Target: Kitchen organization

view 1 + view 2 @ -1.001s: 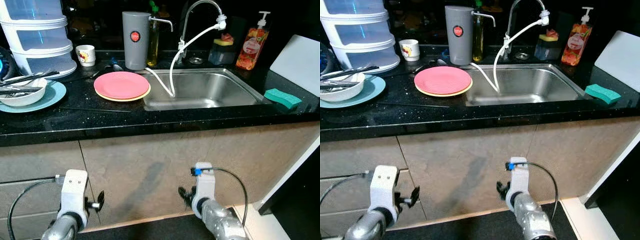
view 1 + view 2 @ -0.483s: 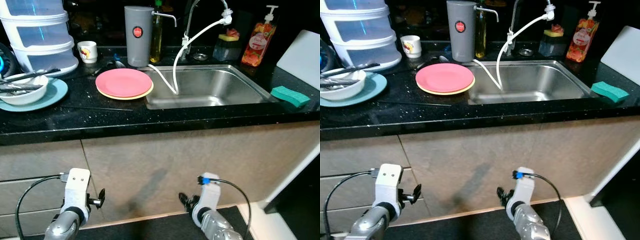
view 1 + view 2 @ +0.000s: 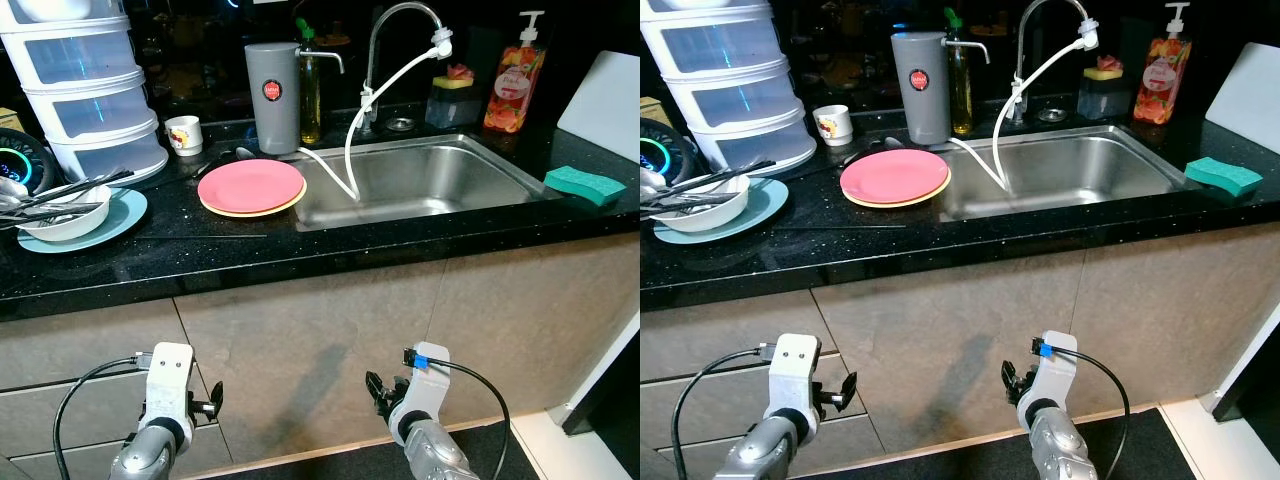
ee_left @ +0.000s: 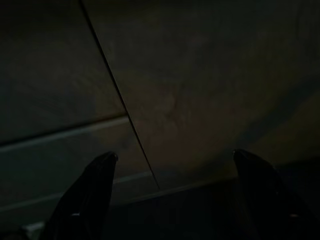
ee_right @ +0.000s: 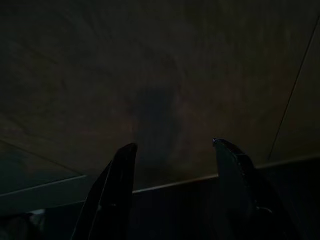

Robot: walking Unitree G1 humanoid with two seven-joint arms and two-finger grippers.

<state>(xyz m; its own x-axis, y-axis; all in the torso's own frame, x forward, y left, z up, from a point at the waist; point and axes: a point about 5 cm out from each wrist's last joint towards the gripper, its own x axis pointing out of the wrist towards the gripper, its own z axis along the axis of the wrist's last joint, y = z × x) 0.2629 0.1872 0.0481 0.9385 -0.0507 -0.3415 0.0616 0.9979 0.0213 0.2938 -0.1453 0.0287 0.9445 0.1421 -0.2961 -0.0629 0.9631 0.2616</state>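
- Judging by how things lie, the organizing has not started: nothing is held, and the dishes sit loose on the black countertop.
- The left gripper hangs low before the cabinet front, below the counter's front edge, fingers spread and empty.
- The right gripper hangs low beside it, also spread with nothing between its fingers.
- A pink plate rests on a yellow plate, just beside the sink's left rim.
- Near the counter's left end, a white bowl holding utensils sits on a light blue plate.
- A small mug and a grey jug stand toward the back edge; a green sponge lies at the right end.
- All sorting appears left to do; which item comes first I cannot tell.
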